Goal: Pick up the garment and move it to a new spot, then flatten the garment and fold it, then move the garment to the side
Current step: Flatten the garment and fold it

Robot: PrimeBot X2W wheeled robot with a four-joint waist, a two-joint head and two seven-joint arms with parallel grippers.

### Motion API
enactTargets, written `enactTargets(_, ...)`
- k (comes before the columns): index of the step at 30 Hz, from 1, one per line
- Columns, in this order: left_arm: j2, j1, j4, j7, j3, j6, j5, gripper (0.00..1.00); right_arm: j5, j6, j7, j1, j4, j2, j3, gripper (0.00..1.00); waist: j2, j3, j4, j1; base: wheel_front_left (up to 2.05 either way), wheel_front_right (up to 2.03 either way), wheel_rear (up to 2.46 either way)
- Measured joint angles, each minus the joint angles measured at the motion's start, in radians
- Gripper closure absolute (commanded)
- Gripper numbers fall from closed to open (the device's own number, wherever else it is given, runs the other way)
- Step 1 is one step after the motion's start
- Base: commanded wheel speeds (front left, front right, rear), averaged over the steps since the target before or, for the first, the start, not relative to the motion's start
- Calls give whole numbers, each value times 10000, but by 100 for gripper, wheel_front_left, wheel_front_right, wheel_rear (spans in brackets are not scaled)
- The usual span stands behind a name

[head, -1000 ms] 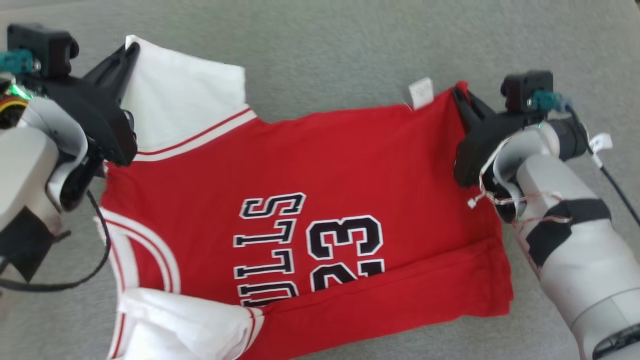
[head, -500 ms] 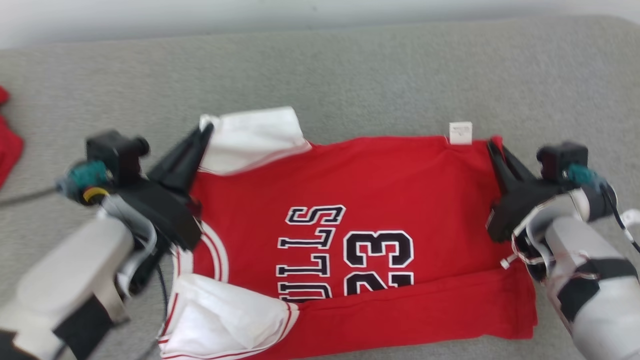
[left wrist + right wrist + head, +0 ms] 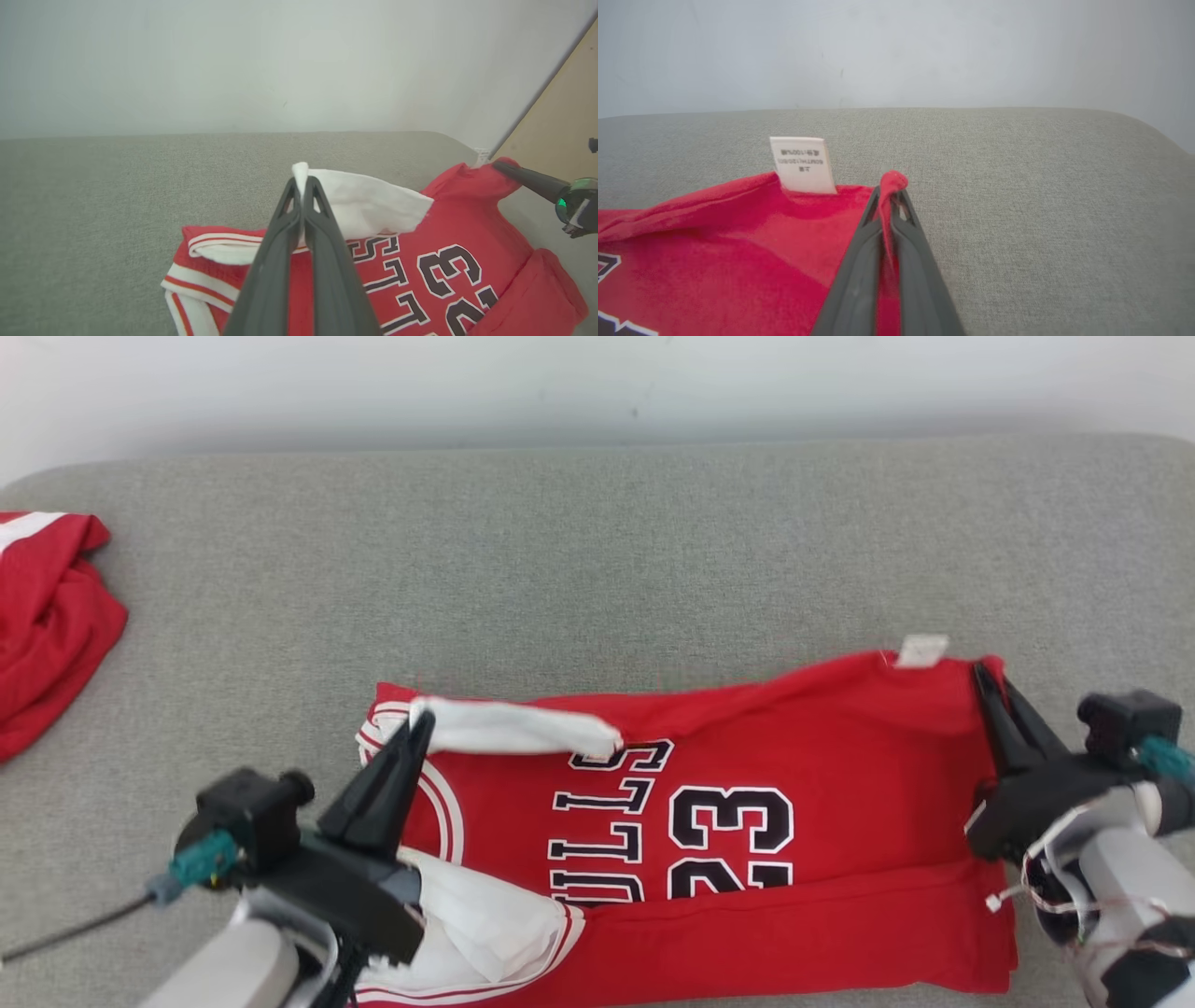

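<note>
The garment [image 3: 747, 756] is a red jersey with white sleeves, black lettering and the number 23, lying on the grey cushion with its far edge lifted and curling toward me. My left gripper [image 3: 420, 721] is shut on the white sleeve corner [image 3: 355, 200] at the garment's left end. My right gripper [image 3: 985, 670] is shut on the red far corner at the right end, beside a white label [image 3: 803, 164]. In the left wrist view my left gripper [image 3: 301, 179] pinches the white cloth; in the right wrist view my right gripper [image 3: 889, 189] pinches red cloth [image 3: 738, 224].
A second red cloth [image 3: 47, 616] lies crumpled at the cushion's far left. The grey cushion [image 3: 597, 551] stretches bare beyond the garment up to a pale wall [image 3: 597, 383]. A tan panel [image 3: 560, 126] stands at the right in the left wrist view.
Both grippers have drawn the garment's far edge back toward me, so it folds over the lettering. The head view has tilted up, bringing the wall and the other red cloth into sight.
</note>
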Motion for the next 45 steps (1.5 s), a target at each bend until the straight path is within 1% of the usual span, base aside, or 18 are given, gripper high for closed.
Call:
enactTargets(5,-219,942,-138,0,472,67,153,100,-52,0,-19,970,-826,-100,-410,100,0,-155,53,0,0,0,0)
enactTargets(8,-270,1419,10,0,715,-17,232,100,-61,0,-23,1523,-1267,-148,-571,100,0,-264,74,1,0,0,0)
enactTargets(13,-550,2145,282,0,1216,-104,307,100,-25,0,-23,2363,-1850,-157,-788,100,-1,-456,53,0,0,0,0)
enactTargets(14,-598,2266,366,0,1321,-107,320,100,-13,0,-25,2530,-1952,-157,-731,71,-1,-487,40,0,0,0,0)
enactTargets(15,-652,2396,441,0,1436,-121,320,87,-15,0,-23,2687,-2077,-157,-719,13,0,-510,24,1,0,0,0)
enactTargets(16,-717,2506,508,0,1492,-167,355,13,-15,0,-23,2784,-2136,-167,-709,0,0,-529,11,0,0,0,0)
enactTargets(17,-784,2607,558,0,1553,-207,466,0,-17,0,-23,2881,-2213,-209,-706,0,-1,-544,0,1,0,0,0)
enactTargets(19,-934,2813,675,0,1812,-288,556,0,-17,0,-25,3057,-2359,-284,-713,0,0,-565,-27,1,0,0,0)
enactTargets(21,-991,2972,731,0,2107,-290,874,0,-17,0,-23,3221,-2504,-359,-711,0,0,-593,-52,1,0,0,0)
enactTargets(24,-1290,3315,587,0,3020,-293,1129,0,19,0,-23,3429,-2993,-435,-750,0,0,-658,-79,2,0,0,0)
enactTargets(26,-1478,3551,345,0,3785,-290,1569,0,458,0,-25,3614,-3185,-397,-976,0,-1,-704,-77,1,0,0,0)
enactTargets(28,-1695,3764,2,0,4669,-282,2148,0,568,0,-23,3779,-3112,-428,-1068,0,-1,-733,-71,1,0,0,0)
enactTargets(29,-2034,3957,-391,0,5557,-295,2773,0,552,0,25,3777,-2836,-441,-1145,0,0,-748,-46,2,0,0,0)
enactTargets(32,-2537,4312,-1078,0,6746,-426,3986,0,324,0,255,3731,-2199,-316,-1371,0,-1,-766,23,1,0,0,0)
enactTargets(35,-3241,4650,-1546,0,7614,-667,4803,0,169,0,435,3611,-1668,23,-1503,0,0,-781,96,1,0,0,0)
enactTargets(38,-3831,5007,-1561,0,8094,-970,5310,0,36,0,625,3405,-1129,316,-1659,0,0,-790,172,2,0,0,0)
enactTargets(41,-4098,5205,-1515,0,8322,-1164,5914,0,-38,0,775,3286,-543,600,-1829,0,0,-819,243,1,0,0,0)
enactTargets(45,-4477,5496,-1273,0,8613,-1262,5983,0,-65,0,863,3078,35,811,-1854,0,1,-859,318,1,0,0,0)
